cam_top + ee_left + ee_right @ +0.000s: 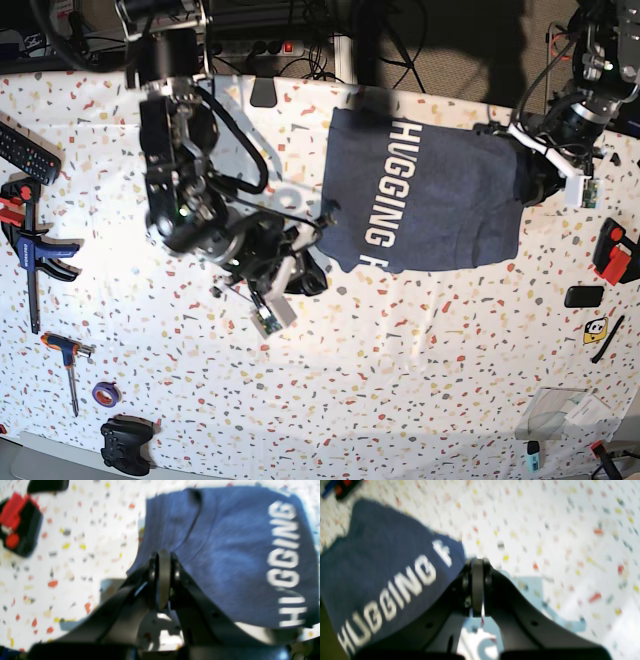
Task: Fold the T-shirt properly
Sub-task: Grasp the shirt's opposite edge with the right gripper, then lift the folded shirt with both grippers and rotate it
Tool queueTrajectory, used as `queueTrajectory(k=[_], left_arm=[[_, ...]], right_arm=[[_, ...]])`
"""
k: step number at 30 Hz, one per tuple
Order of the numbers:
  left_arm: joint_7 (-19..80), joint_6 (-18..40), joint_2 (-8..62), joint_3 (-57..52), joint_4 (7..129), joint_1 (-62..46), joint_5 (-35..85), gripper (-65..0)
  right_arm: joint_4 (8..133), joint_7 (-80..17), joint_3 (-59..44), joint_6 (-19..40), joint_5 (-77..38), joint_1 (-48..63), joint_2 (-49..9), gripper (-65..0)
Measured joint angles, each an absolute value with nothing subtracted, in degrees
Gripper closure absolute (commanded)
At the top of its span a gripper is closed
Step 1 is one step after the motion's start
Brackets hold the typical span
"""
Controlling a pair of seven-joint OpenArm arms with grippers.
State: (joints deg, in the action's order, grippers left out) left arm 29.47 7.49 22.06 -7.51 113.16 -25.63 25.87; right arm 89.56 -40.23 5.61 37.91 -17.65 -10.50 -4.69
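The T-shirt [430, 195] lies on the speckled table, dark blue-grey, with white "HUGGING" lettering facing up. My left gripper [522, 178] is at the shirt's right edge in the base view. In the left wrist view it [163, 557] is shut, its tips above the T-shirt [225, 555]. My right gripper [318, 270] sits at the shirt's lower left corner. The right wrist view shows it [477, 563] shut too, in the air near the corner of the T-shirt [382, 562] beside the lettering. No cloth is inside either pair of jaws.
A red and black device [612, 250] and a small black block [583, 296] lie to the right of the shirt. At the table's left edge are a remote [20, 150], a clamp [30, 240], a screwdriver [70, 370] and a game controller [125, 440].
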Motion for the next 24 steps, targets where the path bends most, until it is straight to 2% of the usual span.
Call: queueTrajectory(k=[5,8,12,16,19,24], left_arm=[[36.99,7.29,22.09,-7.51,113.10,-26.17,26.68,0.0],[37.10,7.44,22.06,-7.51,113.10,-27.81,32.86,0.0],[36.07,9.47,21.04,-7.53,112.53,-29.52,33.58,0.0],[32.88,10.59,17.80,-7.53,105.60,-28.67,36.51,0.0],[33.17,13.19,16.23,-7.53,99.24,-26.13,38.22,0.0],[32.56,13.80,16.16,-7.57,92.90,-20.53,39.18,0.0]], right_arm=[[76.38,-39.88,7.84,37.54,-15.42,-16.21,-1.28,0.0],[72.95,-39.59,8.38,37.52,-14.83,-18.68,0.19,0.0],[71.61,-39.92,8.97,37.52,-12.78,-19.14,0.47,0.0],[71.55,-42.26,9.06,37.54,-12.25,-18.22,0.10,0.0],[71.55,-41.93,9.06,37.52,-11.05,-17.76,-0.01,0.0],[71.57,-41.98,9.08,37.82,-11.27,-15.07,-0.62,0.0]])
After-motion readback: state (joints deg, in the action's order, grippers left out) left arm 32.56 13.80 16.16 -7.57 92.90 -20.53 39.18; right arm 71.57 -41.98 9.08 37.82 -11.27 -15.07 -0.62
